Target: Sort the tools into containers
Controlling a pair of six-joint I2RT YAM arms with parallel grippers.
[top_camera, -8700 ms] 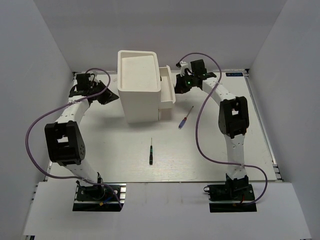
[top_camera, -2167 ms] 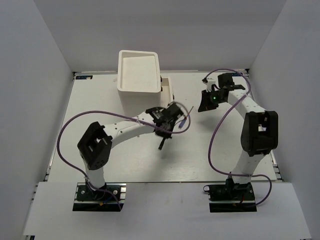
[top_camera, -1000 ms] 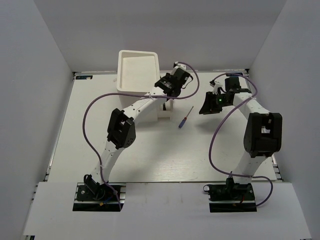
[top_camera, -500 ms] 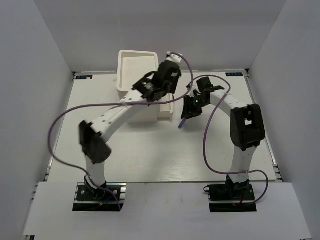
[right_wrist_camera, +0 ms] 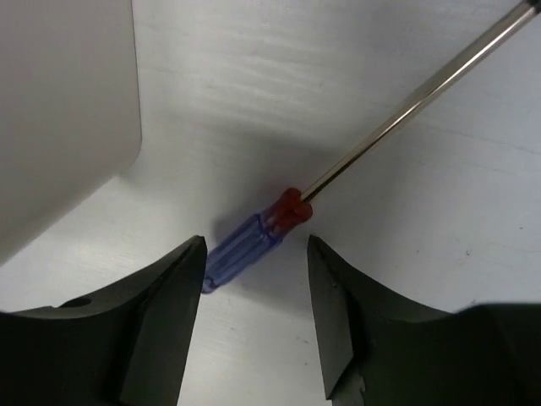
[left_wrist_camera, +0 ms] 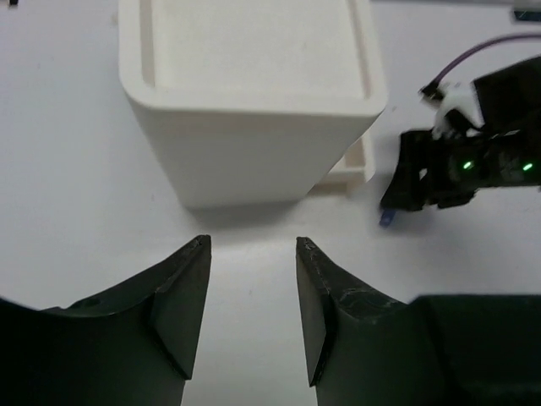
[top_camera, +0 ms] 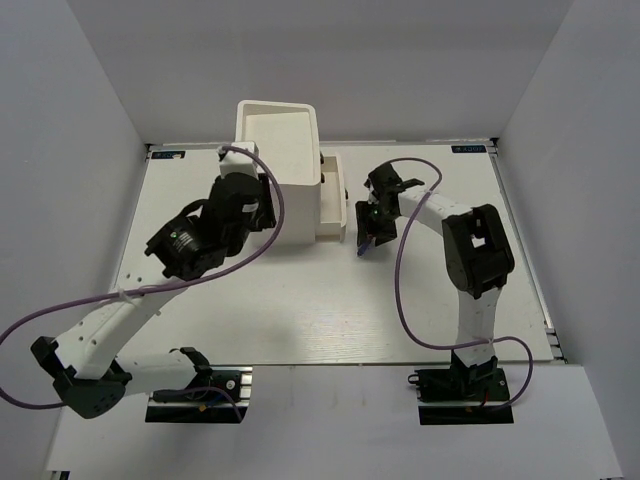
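We find the left gripper (left_wrist_camera: 252,254) withdrawn, spread empty; the right gripper (right_wrist_camera: 256,258), spread, now straddles the glossy blue-red screwdriver (right_wrist_camera: 249,245), seemingly untouched.

This is a robot lab. Plain white walls (top_camera: 85,95) box in a white table (top_camera: 300,310), and a left arm (top_camera: 120,312) and right arm (top_camera: 478,250) trailing purple cables (top_camera: 398,280) are bolted at its near edge.

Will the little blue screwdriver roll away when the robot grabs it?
Maybe a bit: the blue screwdriver has a rounded-looking handle and lies on a smooth table. Its thin metal shaft looks stiff. The right fingers flank the handle, likely stopping it.
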